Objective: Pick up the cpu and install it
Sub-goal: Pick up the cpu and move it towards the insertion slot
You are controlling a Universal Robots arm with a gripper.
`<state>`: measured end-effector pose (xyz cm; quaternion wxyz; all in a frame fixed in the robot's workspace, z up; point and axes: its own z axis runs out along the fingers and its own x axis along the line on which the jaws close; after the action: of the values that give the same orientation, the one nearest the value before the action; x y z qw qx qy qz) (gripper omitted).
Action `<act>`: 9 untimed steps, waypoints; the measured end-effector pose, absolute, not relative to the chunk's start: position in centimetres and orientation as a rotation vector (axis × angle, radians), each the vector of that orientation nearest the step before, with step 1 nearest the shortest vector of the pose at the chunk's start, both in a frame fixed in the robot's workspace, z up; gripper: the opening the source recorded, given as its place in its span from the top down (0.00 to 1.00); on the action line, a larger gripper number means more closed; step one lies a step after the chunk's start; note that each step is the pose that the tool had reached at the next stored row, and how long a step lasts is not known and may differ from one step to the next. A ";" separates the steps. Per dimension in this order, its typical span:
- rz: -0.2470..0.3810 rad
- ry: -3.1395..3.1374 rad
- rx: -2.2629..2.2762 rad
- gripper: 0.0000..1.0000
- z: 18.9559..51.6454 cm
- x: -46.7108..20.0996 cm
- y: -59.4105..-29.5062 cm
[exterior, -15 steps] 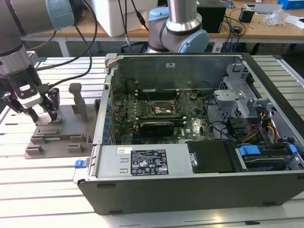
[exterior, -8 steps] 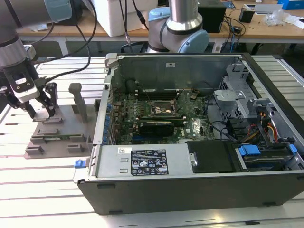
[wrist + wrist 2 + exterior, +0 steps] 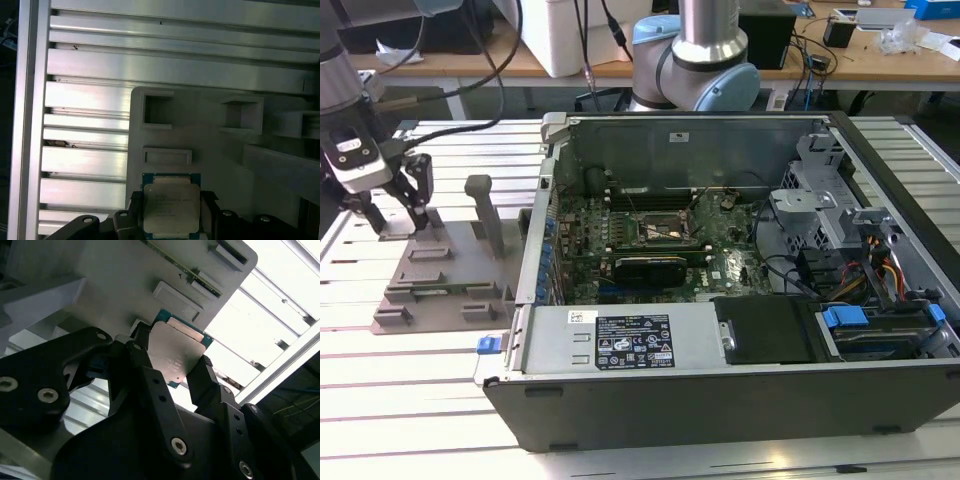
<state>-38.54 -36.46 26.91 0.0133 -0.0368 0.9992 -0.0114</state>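
Gripper (image 3: 171, 360) pinching the cpu (image 3: 175, 350) by opposite edges at the grey holder tray (image 3: 210, 150), on the exterior view's left.
Likely light, rigid, slick-topped, fragile beneath; the bare edges suit gripping.

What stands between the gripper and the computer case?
In the exterior view, the grey holder tray and its upright post stand between the gripper and case.

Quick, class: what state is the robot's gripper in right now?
The gripper: closed on the cpu, clamping two of its opposite edges, at the grey holder tray.
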 end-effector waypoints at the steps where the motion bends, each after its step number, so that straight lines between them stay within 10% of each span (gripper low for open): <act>1: -0.036 3.113 -0.115 0.45 27.1 -38.5 -36.5; 9: -0.036 3.113 -0.115 0.45 29.5 -38.5 -36.5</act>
<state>-38.54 -36.45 29.45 0.0133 -0.0368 0.9992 -0.0114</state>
